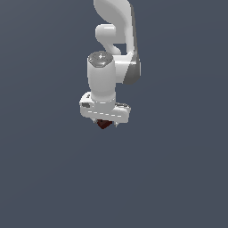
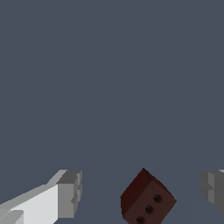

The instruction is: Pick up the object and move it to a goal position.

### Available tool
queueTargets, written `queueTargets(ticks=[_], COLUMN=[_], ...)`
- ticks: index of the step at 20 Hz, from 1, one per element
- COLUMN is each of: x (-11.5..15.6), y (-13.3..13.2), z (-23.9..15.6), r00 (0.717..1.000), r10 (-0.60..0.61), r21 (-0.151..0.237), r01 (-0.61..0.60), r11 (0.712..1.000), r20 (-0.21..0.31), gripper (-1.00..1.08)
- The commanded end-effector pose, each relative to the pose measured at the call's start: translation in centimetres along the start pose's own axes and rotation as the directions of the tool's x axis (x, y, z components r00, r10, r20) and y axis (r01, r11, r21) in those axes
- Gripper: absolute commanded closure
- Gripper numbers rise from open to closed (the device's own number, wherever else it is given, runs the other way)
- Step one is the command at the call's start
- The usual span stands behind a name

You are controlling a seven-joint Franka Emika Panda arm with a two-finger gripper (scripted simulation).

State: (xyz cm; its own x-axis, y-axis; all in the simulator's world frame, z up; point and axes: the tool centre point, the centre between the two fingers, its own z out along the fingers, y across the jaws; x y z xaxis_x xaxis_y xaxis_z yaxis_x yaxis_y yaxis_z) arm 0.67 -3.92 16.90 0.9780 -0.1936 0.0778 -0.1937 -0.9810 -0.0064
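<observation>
Wrist view: one finger pad (image 2: 70, 194), then the maroon cube (image 2: 146, 201), then the other pad. The gripper (image 2: 142, 192) stands open, the cube between its fingers, touching neither, turned corner-on; no tabletop edge shows.

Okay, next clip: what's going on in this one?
A simulated white Panda arm is reaching down over a small dark red cube on a plain grey surface. The wrist view shows the gripper open, one finger on each side of the cube with clear gaps, so nothing is grasped yet. The cube sits turned at an angle to the fingers, a face with three dark spots showing. In the exterior view only a sliver of it peeks out under the gripper. No goal marker is visible.
</observation>
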Motion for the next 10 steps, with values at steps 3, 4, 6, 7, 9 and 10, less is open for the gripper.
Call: queueTargets(ticks=[3, 4, 6, 7, 9, 10], x=[-1.6, -2.1, -3.0, -3.5, -4.4, -4.9], y=[0.5, 0.7, 1.0, 1.2, 1.5, 1.7], z=[1.7, 2.1, 2.9, 3.3, 4.1, 4.5], r00=[0.993, 0.989, 0.977, 0.970, 0.953, 0.943], r10=[0.117, 0.148, 0.210, 0.240, 0.301, 0.331], r21=[0.000, -0.001, -0.003, -0.005, -0.009, -0.012], r01=[-0.117, -0.148, -0.210, -0.240, -0.301, -0.331], r11=[0.993, 0.989, 0.978, 0.971, 0.954, 0.944], r20=[0.015, 0.018, 0.025, 0.029, 0.035, 0.038], gripper=[-0.92, -0.92, -0.92, -0.92, -0.92, -0.92])
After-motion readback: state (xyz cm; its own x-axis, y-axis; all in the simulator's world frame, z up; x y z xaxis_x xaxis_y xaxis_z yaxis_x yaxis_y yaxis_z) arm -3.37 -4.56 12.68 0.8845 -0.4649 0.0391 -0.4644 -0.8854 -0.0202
